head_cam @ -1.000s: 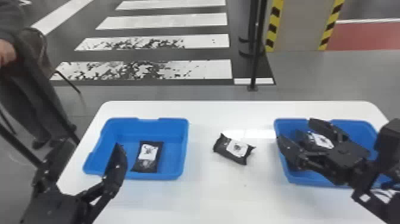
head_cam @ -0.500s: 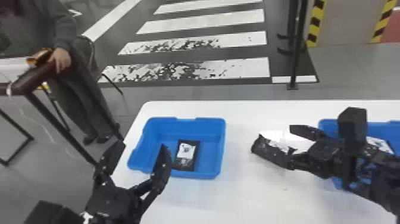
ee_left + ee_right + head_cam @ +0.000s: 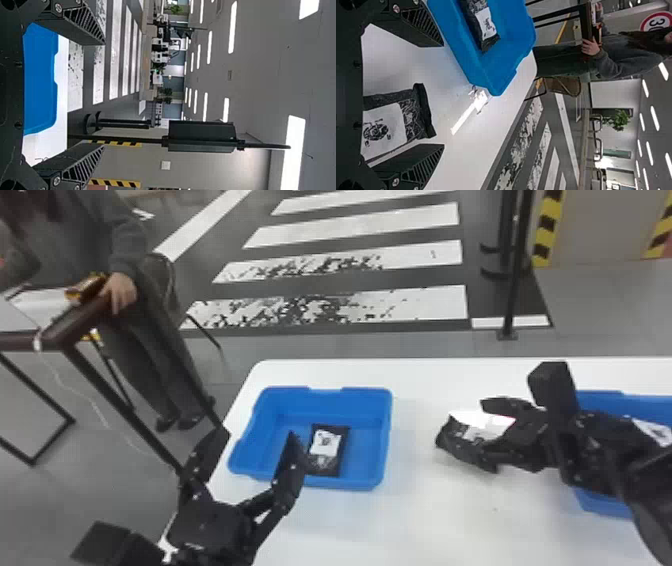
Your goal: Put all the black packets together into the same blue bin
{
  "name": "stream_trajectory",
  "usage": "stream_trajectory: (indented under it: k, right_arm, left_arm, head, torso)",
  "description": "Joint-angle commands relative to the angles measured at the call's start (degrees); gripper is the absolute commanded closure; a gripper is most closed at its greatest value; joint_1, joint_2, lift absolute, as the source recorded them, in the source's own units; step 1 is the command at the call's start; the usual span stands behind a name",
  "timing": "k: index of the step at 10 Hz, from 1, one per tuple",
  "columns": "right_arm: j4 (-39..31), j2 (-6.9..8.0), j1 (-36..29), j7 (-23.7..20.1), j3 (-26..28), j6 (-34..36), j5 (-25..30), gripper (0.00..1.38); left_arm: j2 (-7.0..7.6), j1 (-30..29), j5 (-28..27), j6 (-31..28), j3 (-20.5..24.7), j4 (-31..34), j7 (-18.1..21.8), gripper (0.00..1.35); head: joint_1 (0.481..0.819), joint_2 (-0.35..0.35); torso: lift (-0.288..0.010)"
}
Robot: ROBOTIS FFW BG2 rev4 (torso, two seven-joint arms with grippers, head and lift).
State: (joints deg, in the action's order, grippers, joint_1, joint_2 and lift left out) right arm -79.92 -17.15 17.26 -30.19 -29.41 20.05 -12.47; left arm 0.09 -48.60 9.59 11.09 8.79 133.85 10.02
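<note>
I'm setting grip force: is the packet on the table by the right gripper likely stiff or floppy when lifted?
Probably floppy: the packet has a creased wrapper near its end flap. It might sag if held by one end only. Its broad, pouch-like shape makes rolling seem unlikely.

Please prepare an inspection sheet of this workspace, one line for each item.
Surface: white table
Job's things: black packet in left blue bin; labelled packet in right bin; third packet between bins
Clutter: nothing seen
Grippers: left hand open, near left bin; right hand open above third packet
Cables: thin white cable below dark side table
Surroundings: striped floor, black post
</note>
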Motion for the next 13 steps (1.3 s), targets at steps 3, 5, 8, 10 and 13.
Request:
stream_trajectory:
  k: [3, 5, 8, 10, 13]
  right_arm:
    - [3.63, 0.19, 2.99, 0.93, -2.81, 2.58, 5.38, 0.12]
    - [7.29, 0.28, 4.68, 0.93, -3.72, 3.85, 5.27, 0.12]
    - [10.8, 0.37, 6.79, 1.1, -4.75, 2.02, 5.5, 0.12]
    - [14.88, 0.46, 8.62, 1.1, -5.21, 0.33, 4.58, 0.12]
    - [20.5, 0.54, 10.59, -0.22, -10.01, -3.74, -2.16, 0.18]
  left_arm:
    - [-0.24, 0.23, 0.69, 0.02, -0.22, -0.33, 0.18, 0.12]
    - [-0.24, 0.37, 0.69, 0.02, -0.22, -0.47, 0.26, 0.12]
    - [-0.24, 0.65, 0.69, 0.02, -0.33, -1.03, 0.44, 0.12]
    - [-0.24, 1.22, 0.69, 0.16, -0.56, -1.45, 0.53, 0.12]
    - [-0.24, 1.78, 0.8, 0.72, -1.25, -2.3, 0.53, 0.12]
  head:
    - [0.695, 0.281]
    - [0.695, 0.272]
    - [0.695, 0.253]
    - [0.695, 0.241]
    - [0.695, 0.226]
  torso:
    - [-0.11]
    - [-0.11]
    - [-0.11]
    - [-0.11]
    - [-0.11]
